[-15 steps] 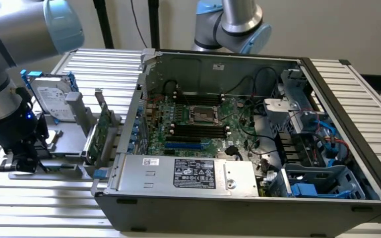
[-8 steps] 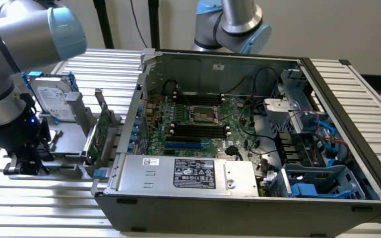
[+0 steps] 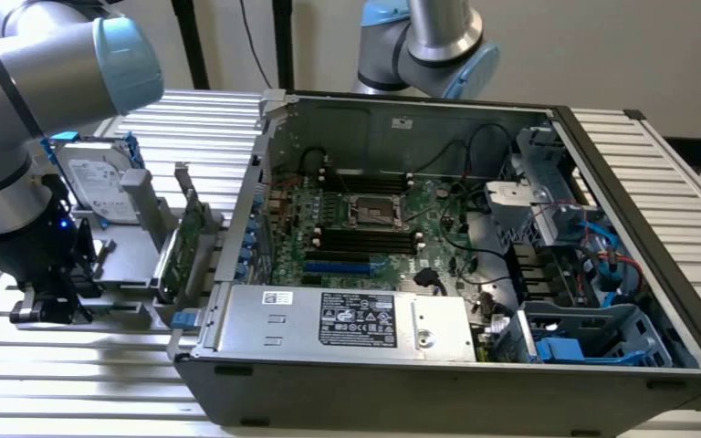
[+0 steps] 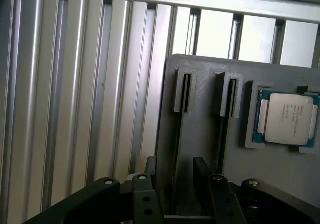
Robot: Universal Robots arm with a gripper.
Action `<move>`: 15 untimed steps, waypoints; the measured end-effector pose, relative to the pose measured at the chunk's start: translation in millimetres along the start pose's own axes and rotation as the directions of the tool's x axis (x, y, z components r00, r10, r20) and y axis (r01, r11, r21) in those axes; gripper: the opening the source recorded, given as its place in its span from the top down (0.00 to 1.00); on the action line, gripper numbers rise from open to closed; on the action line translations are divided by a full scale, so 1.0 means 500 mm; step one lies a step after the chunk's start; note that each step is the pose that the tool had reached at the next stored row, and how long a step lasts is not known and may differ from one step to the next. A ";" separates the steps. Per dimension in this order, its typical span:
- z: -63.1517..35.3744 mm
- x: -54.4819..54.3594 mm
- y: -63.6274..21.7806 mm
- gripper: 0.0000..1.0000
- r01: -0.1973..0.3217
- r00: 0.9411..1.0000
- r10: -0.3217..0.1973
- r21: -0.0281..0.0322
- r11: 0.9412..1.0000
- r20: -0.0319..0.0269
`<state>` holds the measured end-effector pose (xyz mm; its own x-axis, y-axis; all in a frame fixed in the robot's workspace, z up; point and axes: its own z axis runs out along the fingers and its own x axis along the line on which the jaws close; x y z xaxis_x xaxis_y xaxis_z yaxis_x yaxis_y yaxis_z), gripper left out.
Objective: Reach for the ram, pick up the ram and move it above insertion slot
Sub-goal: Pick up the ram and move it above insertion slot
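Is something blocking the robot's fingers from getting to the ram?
Nothing visible does. The open gripper sits over the grey holder, with a finger on each side of what looks like the ram, edge-on in its slot.

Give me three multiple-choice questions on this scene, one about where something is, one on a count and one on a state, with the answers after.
1. Where does the hard drive stand relative to the computer case?
A) inside it
B) outside it, at the exterior view's left
C) on top of it

2. How many narrow slots does the grey fixture have beside the processor chip?
A) one
B) two
C) four

3. How is the gripper?
A) open
B) shut on the chip
C) shut on a cable

Answers:
1 B, the drive stands upright beside the case's outer wall.
2 B, two slots lie side by side next to the chip's recess.
3 A, its fingers stand apart.
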<state>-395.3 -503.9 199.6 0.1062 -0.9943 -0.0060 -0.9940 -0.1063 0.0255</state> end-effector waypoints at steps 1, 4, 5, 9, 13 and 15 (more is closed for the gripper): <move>0.000 0.000 0.000 0.58 0.000 1.000 0.000 0.000 1.000 0.000; 0.000 -0.001 0.000 0.58 0.000 1.000 0.000 0.000 1.000 0.000; 0.001 -0.001 0.000 0.60 0.000 1.000 0.000 0.000 1.000 0.000; 0.001 -0.002 -0.001 0.78 0.000 1.000 0.000 0.000 1.000 0.000; 0.001 -0.003 -0.001 0.87 0.000 1.000 0.000 0.000 1.000 0.000; 0.001 -0.003 -0.001 0.87 0.000 1.000 0.000 0.000 1.000 0.000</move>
<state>-395.1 -502.4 199.2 0.1063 -0.9943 -0.0060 -0.9940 -0.1064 0.0256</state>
